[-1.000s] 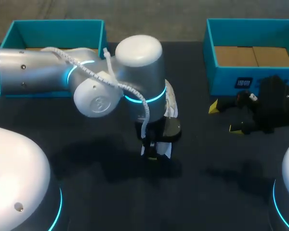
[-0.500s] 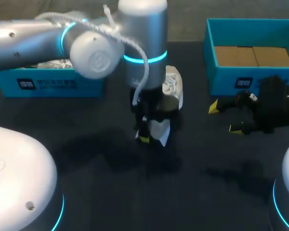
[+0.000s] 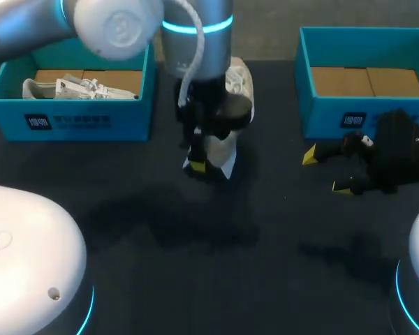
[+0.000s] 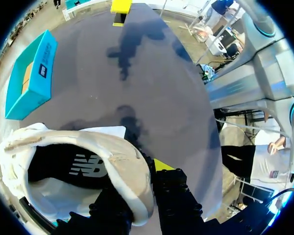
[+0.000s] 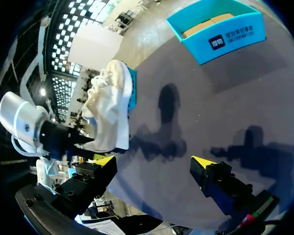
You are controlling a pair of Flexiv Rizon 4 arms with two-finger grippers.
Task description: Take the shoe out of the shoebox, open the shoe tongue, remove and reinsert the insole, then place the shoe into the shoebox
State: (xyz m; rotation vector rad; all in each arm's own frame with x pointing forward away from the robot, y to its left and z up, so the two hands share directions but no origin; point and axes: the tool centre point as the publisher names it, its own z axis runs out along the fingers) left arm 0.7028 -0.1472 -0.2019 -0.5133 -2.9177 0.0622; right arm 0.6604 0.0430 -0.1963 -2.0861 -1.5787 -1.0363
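A white shoe (image 3: 236, 87) hangs above the table's middle, sole down and toe toward the far side, with my left gripper (image 3: 204, 159) shut on its heel. In the left wrist view the fingers pinch the heel collar of the shoe (image 4: 88, 147), and a dark insole (image 4: 73, 166) shows inside it. The left teal shoebox (image 3: 70, 122) holds a second white shoe (image 3: 77, 88). My right gripper (image 3: 326, 171) stands open in front of the right shoebox (image 3: 335, 112), with nothing in it. In the right wrist view the shoe (image 5: 110, 110) hangs ahead of my right gripper (image 5: 152, 164).
The right teal shoebox (image 5: 220, 32) shows only its cardboard floor. The dark table (image 3: 265, 265) has free room in front of both boxes and between my arms.
My left arm has risen and swung toward the table's far side with the shoe in its grip. The left box and the shoe in it have come into sight. The right arm has kept still.
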